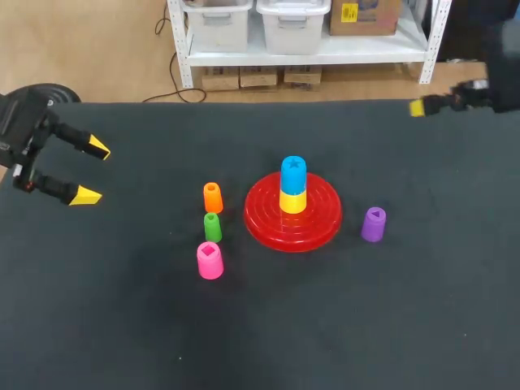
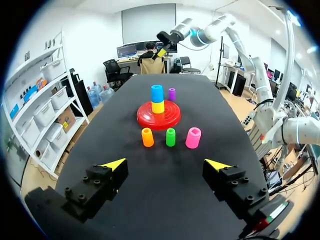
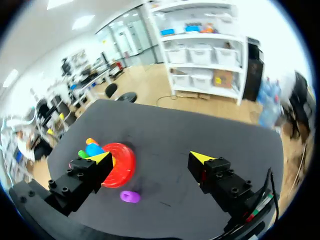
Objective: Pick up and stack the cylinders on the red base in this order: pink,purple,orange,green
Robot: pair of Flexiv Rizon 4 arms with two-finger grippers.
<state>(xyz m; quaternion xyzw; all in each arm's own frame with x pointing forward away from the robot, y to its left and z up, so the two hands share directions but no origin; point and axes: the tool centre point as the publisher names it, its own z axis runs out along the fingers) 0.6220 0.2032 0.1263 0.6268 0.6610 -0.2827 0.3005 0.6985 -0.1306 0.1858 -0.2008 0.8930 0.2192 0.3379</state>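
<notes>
1. Broadly, the dark table [image 1: 366, 325] carried every piece for you, all of them upright near its middle.
2. Your left gripper [image 1: 93, 172] hung at the table's left edge, well apart from the pieces. Both the head view and its own wrist view showed its jaws spread wide with nothing between them.
3. Your right gripper [image 3: 150, 157] gave the head view only one yellow tip, at the far right edge. Only its own wrist view showed you both fingers, set wide apart and empty.
4. The red base [image 1: 317, 219] sat near the middle, with a yellow cylinder [image 1: 293, 201] on it and a blue cylinder [image 1: 293, 172] on top of that.
5. The pink cylinder [image 1: 210, 261] stood on the table to the left of the base. The head and left wrist views showed it; the right wrist view did not.
6. The purple cylinder [image 1: 373, 224] stood alone to the right of the base, near it but not touching.
7. The orange cylinder [image 1: 213, 197] stood to the left of the base, at the far end of the left-hand row.
8. The green cylinder [image 1: 213, 227] stood between orange and pink. The left wrist view set these three in a row ahead of its fingers, in front of the base.
</notes>
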